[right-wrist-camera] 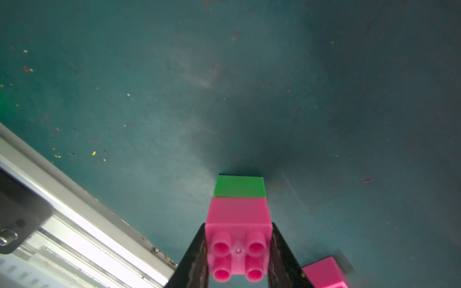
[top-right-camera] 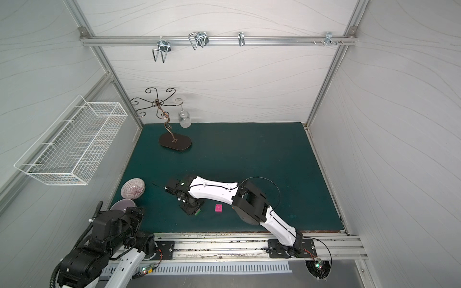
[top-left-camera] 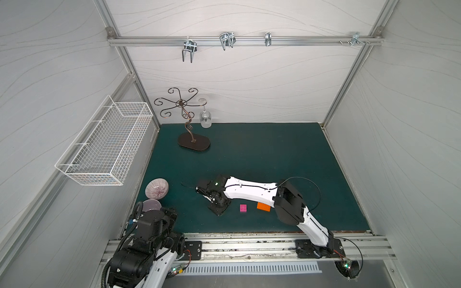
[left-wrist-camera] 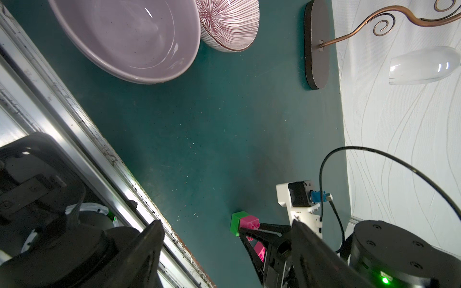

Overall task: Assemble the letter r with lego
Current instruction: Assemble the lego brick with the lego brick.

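A magenta brick (right-wrist-camera: 238, 239) sits studs-up on a green brick (right-wrist-camera: 239, 186), and this stack stands on the teal mat (right-wrist-camera: 174, 99). My right gripper (right-wrist-camera: 238, 249) is shut on the magenta brick, one finger on each side. In a top view it (top-left-camera: 219, 207) points down at the mat's front middle. A second magenta brick (top-left-camera: 243, 208) lies just to its right, then the orange brick (top-left-camera: 263, 206), partly under my right arm. The left wrist view shows the green brick (left-wrist-camera: 237, 222) under the magenta one (left-wrist-camera: 249, 221). My left gripper (left-wrist-camera: 227, 229) is open and holds nothing, back at the front left. No yellow brick shows.
A lilac bowl (top-left-camera: 151, 205) and a striped bowl (top-left-camera: 157, 188) sit at the mat's left edge near my left arm (top-left-camera: 154, 224). A glass stand (top-left-camera: 194, 143) with a hanging wine glass (top-left-camera: 205, 119) stands at the back left. A wire basket (top-left-camera: 104, 144) hangs on the left wall.
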Action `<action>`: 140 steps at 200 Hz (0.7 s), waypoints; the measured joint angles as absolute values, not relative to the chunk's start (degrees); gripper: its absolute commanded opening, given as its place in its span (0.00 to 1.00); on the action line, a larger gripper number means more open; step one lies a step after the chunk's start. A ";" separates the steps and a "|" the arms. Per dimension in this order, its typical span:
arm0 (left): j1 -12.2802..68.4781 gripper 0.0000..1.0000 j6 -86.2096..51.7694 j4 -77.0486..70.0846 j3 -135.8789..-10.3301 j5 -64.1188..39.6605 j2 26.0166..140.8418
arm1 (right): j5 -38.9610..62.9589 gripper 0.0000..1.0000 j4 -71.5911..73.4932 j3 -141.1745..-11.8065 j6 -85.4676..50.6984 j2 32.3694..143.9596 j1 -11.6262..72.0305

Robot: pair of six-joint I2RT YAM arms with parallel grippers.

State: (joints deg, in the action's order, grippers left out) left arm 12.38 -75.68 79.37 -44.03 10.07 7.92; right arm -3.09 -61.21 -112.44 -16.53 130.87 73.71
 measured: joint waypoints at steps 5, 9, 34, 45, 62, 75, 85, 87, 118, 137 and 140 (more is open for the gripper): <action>12.38 0.84 -75.68 79.37 -44.03 10.09 7.86 | -3.11 0.00 -61.23 -112.44 -16.53 130.87 73.76; 12.38 0.84 -75.68 79.37 -44.03 10.09 7.84 | -3.18 0.00 -61.25 -112.44 -16.56 130.87 73.78; 12.38 0.84 -75.68 79.37 -44.01 10.09 7.81 | -3.68 0.00 -61.54 -112.42 -16.73 130.93 73.91; 12.38 0.84 -75.68 79.37 -44.01 10.09 7.79 | -3.86 0.00 -61.52 -112.36 -16.82 130.96 73.95; 12.38 0.84 -75.68 79.37 -44.01 10.09 7.73 | -4.05 0.00 -61.32 -112.07 -17.21 130.93 74.06; 12.38 0.84 -75.68 79.37 -44.01 10.09 7.49 | -4.16 0.00 -60.99 -111.70 -17.56 130.91 74.22; 12.38 0.84 -75.68 79.37 -43.99 10.09 7.27 | -4.29 0.00 -60.64 -111.35 -17.74 130.82 74.37; 12.38 0.84 -75.68 79.35 -43.97 10.09 7.22 | -4.36 0.00 -60.58 -111.31 -17.78 130.80 74.41; 12.38 0.84 -75.68 79.26 -43.88 10.09 6.81 | -4.69 0.00 -59.70 -110.39 -18.28 130.47 74.61; 12.38 0.84 -75.68 79.22 -43.83 10.09 6.61 | -4.69 0.00 -59.27 -109.97 -18.48 130.32 74.63; 12.38 0.84 -75.68 79.22 -43.83 10.09 6.59 | -4.69 0.00 -59.24 -109.95 -18.48 130.32 74.63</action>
State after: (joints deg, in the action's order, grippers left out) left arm 12.38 -75.68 79.22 -43.83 10.09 6.59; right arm -4.69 -59.24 -109.95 -18.48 130.32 74.63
